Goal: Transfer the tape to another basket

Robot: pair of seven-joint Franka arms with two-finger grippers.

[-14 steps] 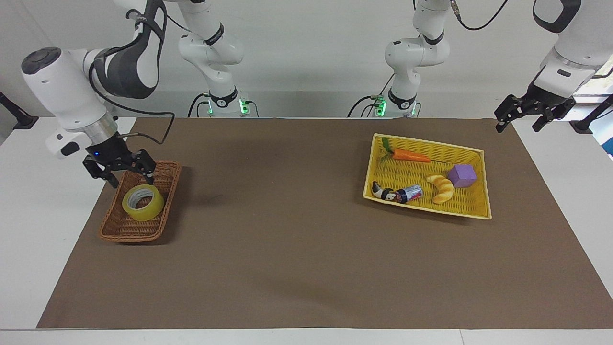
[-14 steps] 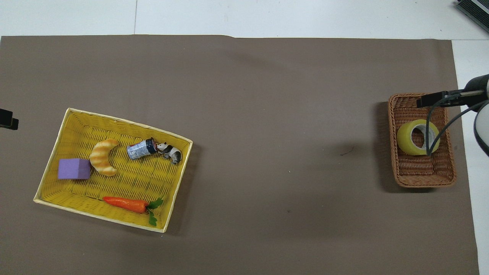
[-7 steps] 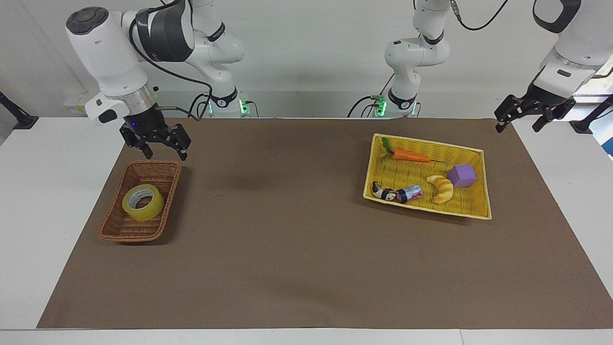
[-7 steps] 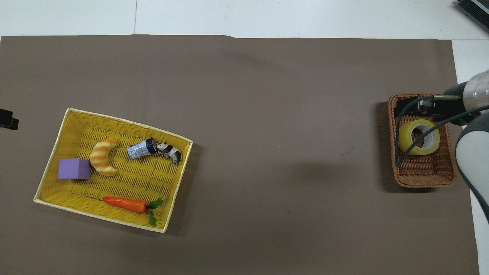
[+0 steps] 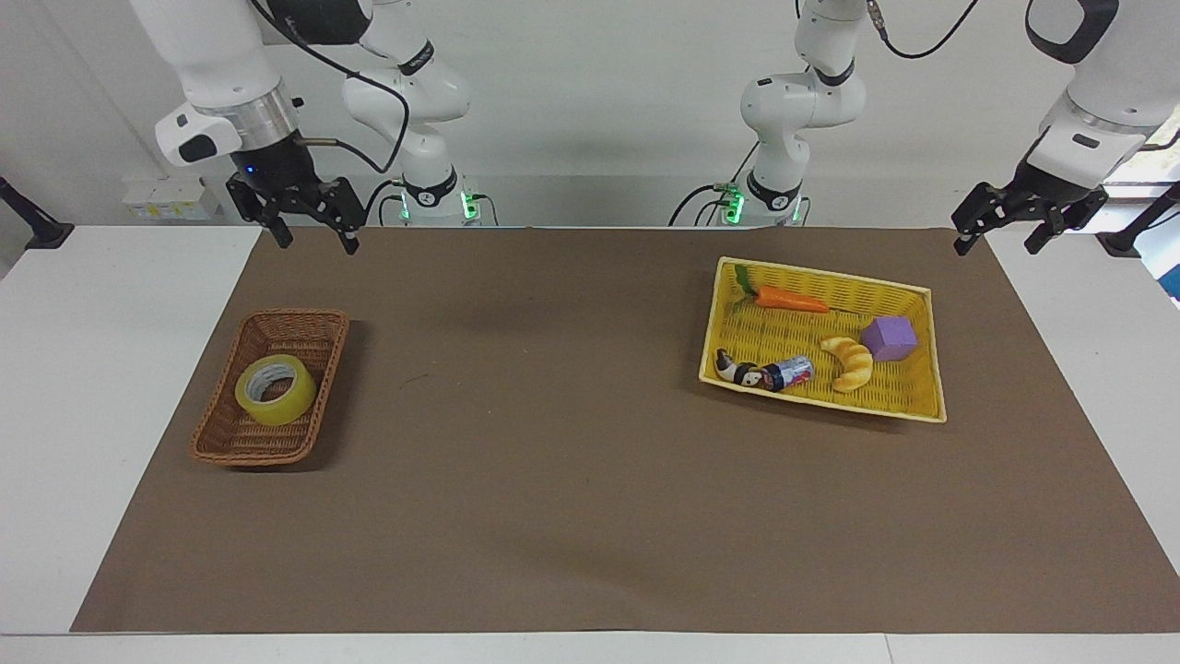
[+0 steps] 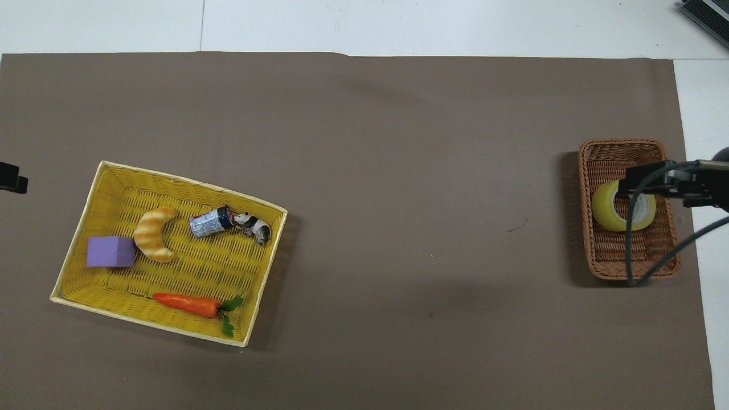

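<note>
The yellow tape (image 5: pixel 275 389) lies flat in the small brown wicker basket (image 5: pixel 227 444) at the right arm's end of the table. It also shows in the overhead view (image 6: pixel 607 206), in the same basket (image 6: pixel 621 263). My right gripper (image 5: pixel 313 228) is open and empty, raised high over the basket, well apart from the tape. In the overhead view it (image 6: pixel 655 181) covers part of the tape. My left gripper (image 5: pixel 1003 231) is open and empty and waits in the air over the mat's corner at the left arm's end.
A yellow woven tray (image 5: pixel 931 364) at the left arm's end holds a carrot (image 5: pixel 788 298), a purple cube (image 5: pixel 889 338), a croissant toy (image 5: pixel 853 362), a small can (image 5: pixel 793 372) and a panda figure (image 5: pixel 737 371). A brown mat (image 5: pixel 572 461) covers the table.
My right gripper has risen, open and empty, from well above the tape to high in the air. The tape stays in the wicker basket. The left arm has not moved.
</note>
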